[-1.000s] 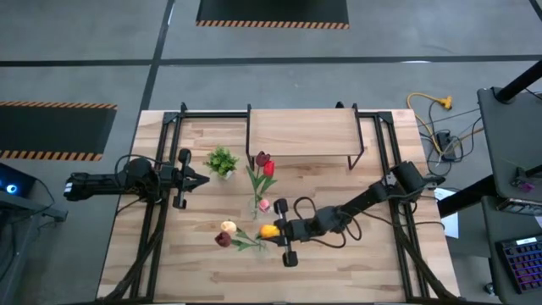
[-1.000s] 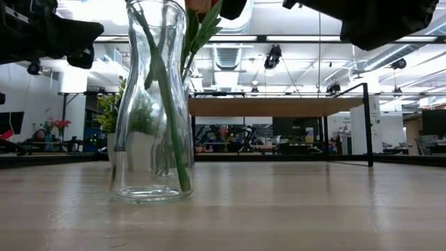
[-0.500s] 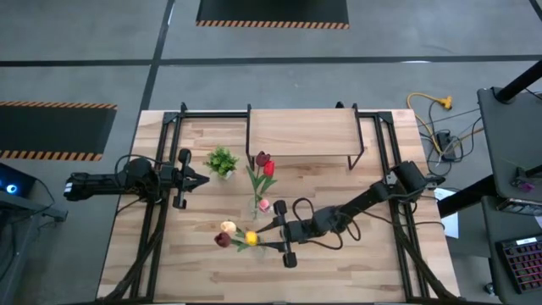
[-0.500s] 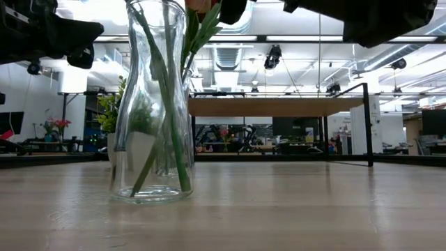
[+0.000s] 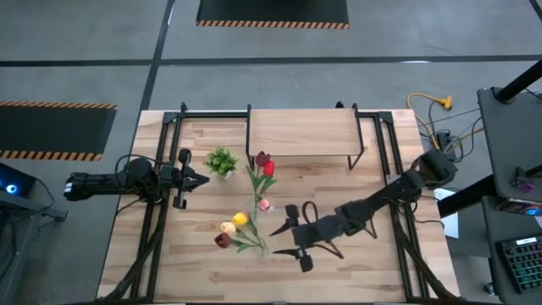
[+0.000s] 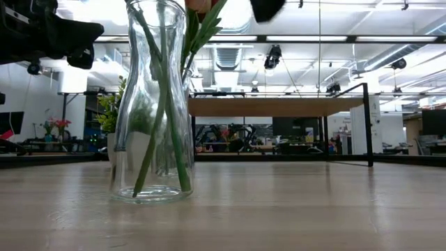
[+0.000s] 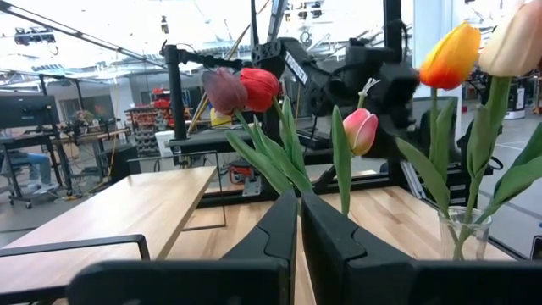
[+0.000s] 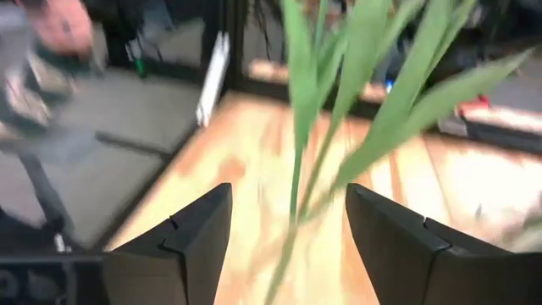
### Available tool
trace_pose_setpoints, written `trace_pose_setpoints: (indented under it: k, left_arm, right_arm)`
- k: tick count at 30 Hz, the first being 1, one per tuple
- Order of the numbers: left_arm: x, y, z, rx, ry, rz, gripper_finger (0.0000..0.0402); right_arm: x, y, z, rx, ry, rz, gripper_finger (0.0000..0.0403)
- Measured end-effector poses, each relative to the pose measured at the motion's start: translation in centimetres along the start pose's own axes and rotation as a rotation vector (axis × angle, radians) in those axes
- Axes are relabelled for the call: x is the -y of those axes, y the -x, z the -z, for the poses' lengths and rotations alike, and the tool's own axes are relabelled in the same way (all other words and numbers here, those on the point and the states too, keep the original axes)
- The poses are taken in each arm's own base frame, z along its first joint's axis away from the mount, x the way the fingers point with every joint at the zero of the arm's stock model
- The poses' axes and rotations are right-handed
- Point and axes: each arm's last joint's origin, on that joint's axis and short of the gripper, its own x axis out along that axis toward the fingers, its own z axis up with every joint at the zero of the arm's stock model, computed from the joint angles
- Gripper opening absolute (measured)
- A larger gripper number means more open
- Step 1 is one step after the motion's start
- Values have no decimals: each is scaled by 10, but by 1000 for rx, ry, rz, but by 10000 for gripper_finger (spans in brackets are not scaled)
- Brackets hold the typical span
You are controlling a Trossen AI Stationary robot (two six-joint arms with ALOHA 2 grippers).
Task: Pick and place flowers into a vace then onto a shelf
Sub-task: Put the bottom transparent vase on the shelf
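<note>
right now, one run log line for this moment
right gripper: open, empty, beside vase | flowers: in vase | left gripper: shut, waiting | shelf: bare

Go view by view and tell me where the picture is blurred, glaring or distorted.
Right wrist view: motion-blurred, stems smeared. Low view: vase sharp, its glass bending the stems, ceiling lights behind glaring. Left wrist view: tulips crisp, bright backlight behind. High view: evenly lit, soft shadows on the table.

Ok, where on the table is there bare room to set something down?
Bare wood lies along the table's near edge, and between the shelf and the right gripper. The middle is crowded: the flowers fan out beside the small plant, with the left gripper close by.
</note>
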Motion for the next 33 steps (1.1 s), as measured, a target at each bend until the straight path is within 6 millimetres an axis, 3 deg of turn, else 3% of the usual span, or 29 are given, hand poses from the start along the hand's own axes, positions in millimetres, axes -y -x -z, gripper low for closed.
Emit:
trace_pose_setpoints:
  k: [12, 18, 24, 33]
  left_arm:
    - [0, 0, 0, -4, 0, 0, 3]
    - [0, 0, 1, -5, 0, 1, 3]
    - [0, 0, 1, -7, 0, 1, 3]
    - [0, 0, 1, -9, 1, 1, 3]
  right_arm:
    - [-8, -20, 52, -183, -71, 50, 221]
    - [-9, -27, 53, -106, -85, 44, 221]
    - [-9, -31, 62, -129, -121, 49, 221]
    - [0, -33, 61, -127, -114, 93, 231]
